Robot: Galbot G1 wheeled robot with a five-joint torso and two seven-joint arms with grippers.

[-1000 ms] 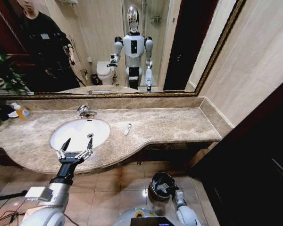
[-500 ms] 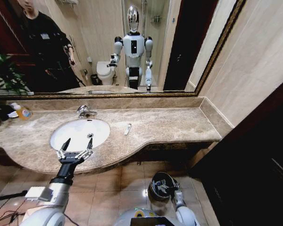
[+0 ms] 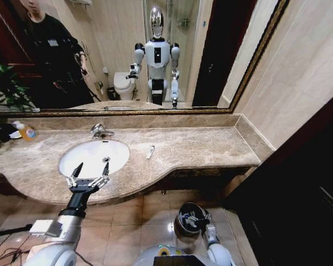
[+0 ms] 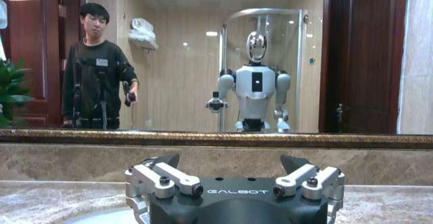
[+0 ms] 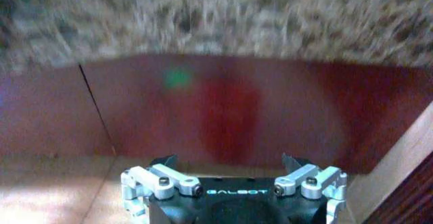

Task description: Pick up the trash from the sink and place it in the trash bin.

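**Trash on the counter, bin on the floor**

Trash in view is one white tube (image 3: 150, 151) lying on the marble counter (image 3: 200, 147), just beside the basin's right rim and clear of the bowl, and white litter inside the bin. The sink (image 3: 94, 157) sits toward the counter's left end, its chrome faucet (image 3: 100, 131) at the back edge near the mirror (image 3: 127, 55). Nothing can be made out inside the white bowl from the head view.

The left gripper (image 3: 89, 173) hangs over the basin's front rim, above the counter's front edge, its two fingers spread wide and released, gripping nothing. In the left wrist view the same gripper (image 4: 233, 171) faces the mirror with its finger bases set far apart.

The bin (image 3: 190, 218) stands on the tiled floor below the counter's front edge. The right gripper (image 3: 197, 220) is low, at the bin's mouth; the right wrist view (image 5: 233, 171) shows its finger bases spread, and it is released, gripping nothing.

An orange bottle (image 3: 25, 131) stands at the counter's far left end, by the mirror.
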